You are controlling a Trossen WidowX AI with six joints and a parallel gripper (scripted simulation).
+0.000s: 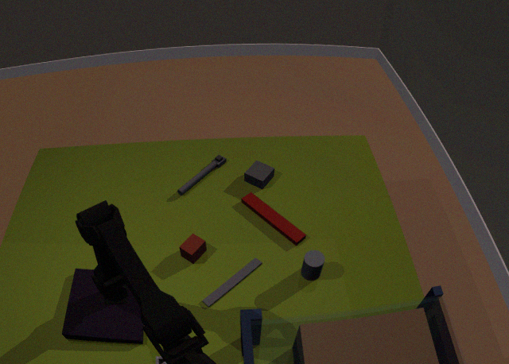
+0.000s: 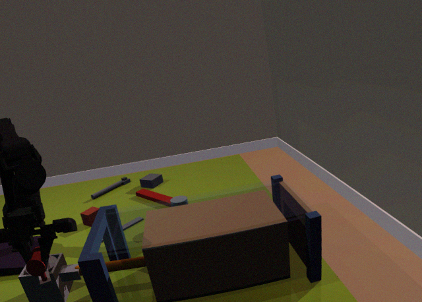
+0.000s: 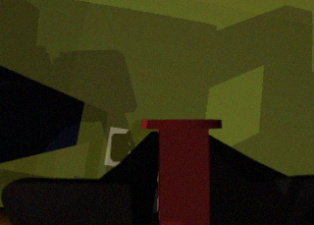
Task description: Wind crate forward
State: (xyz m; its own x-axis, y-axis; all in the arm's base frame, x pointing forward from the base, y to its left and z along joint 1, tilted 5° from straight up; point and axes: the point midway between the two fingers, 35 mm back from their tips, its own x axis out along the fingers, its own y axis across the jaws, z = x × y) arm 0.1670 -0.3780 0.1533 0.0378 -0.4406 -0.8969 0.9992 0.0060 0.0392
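Note:
My gripper is shut on the red winch handle, just above the grey winch. The handle's flanged end points away from the fingers. Whether its square key is seated in the round hole is hidden. An orange strap runs from the winch side to the crate. The brown crate sits flat in the cubby. A gap shows between its front and the blue steel frame. In the top view the fingertips are out of view.
Around the bench lie a grey wrench-like tool, a grey block, a red bar, a red cube, a grey flat strip and a grey cylinder. Blue posts stand behind the crate.

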